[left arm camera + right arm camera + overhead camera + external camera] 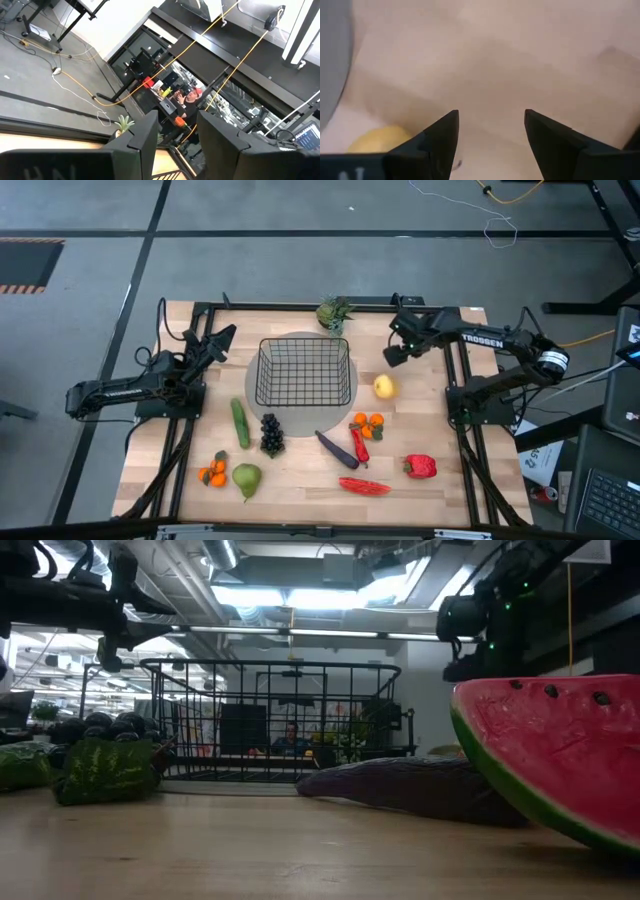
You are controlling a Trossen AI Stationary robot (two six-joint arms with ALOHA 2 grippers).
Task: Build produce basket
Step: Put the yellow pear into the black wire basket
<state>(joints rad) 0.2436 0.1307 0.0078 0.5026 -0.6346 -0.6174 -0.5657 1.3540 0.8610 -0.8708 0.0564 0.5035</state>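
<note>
Produce lies spread along the near half of the table: a watermelon slice at the front edge, a red pepper, a green pear, an orange cluster, then an eggplant, a chili, dark grapes, a cucumber and a second orange cluster. Farther back the basket stands on a grey round mat, seemingly with nothing in it yet, so filling looks barely begun. Just to its right rests a yellow pear. The right tool hovers a little beyond that pear, jaws spread and empty, which reads as lining up for a first pick. The next move calls for bringing it back over the pear, lowering until the jaws straddle it, and closing gently, since the round fruit could roll. The left tool waits near the basket's far left corner, jaws parted, holding nothing. A leafy bunch sits at the far edge.
</note>
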